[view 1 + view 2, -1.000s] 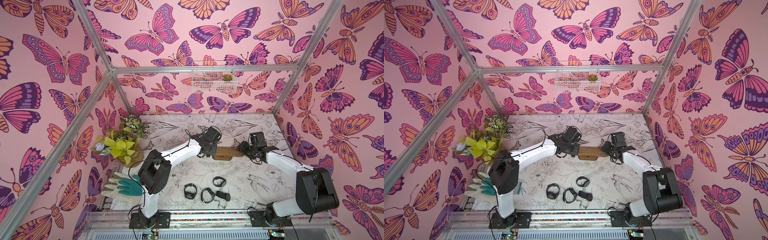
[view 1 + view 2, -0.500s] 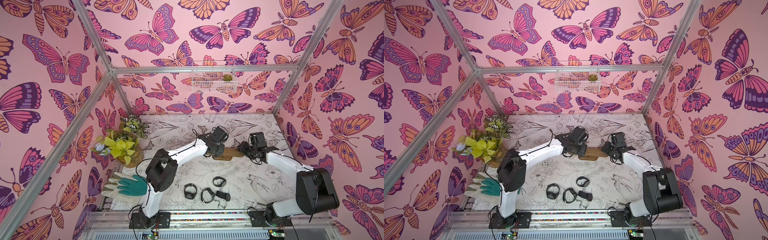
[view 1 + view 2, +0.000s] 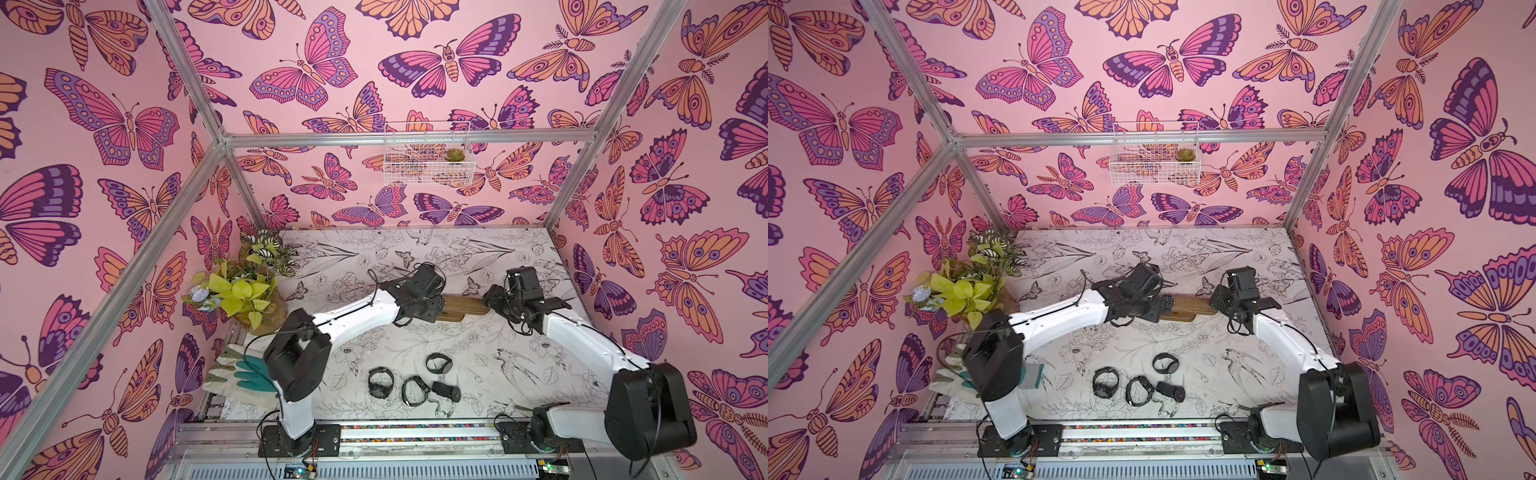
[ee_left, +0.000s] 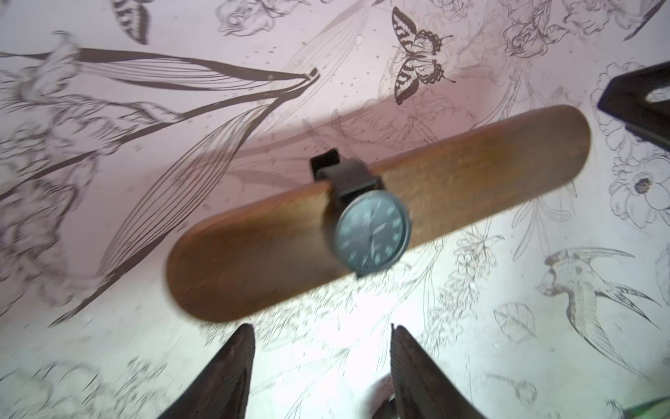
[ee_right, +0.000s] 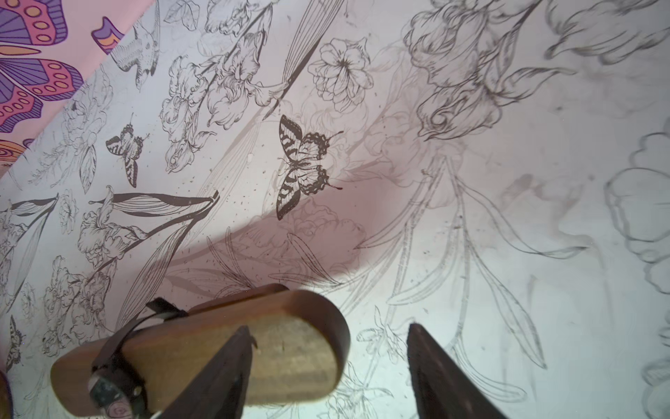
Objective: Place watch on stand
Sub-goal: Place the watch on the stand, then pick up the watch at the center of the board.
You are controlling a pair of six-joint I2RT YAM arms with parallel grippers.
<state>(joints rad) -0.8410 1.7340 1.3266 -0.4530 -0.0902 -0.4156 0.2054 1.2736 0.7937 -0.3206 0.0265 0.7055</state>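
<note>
Watch (image 4: 371, 228) hugging the stand (image 4: 253, 261) looks light with a floppy strap, I'd pinch the case edges; left gripper (image 4: 322, 328) and right gripper (image 5: 330, 326) both gape empty.

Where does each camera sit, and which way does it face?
Top views: high over the front edge, looking down at the table; left arm and right arm show.
Left wrist: above the left hand, looking down on the watch around the stand; open jaws show.
Right wrist: behind the right hand, facing the stand's end; open jaws show.
Shared: both wrist views show stand and watch.
</note>
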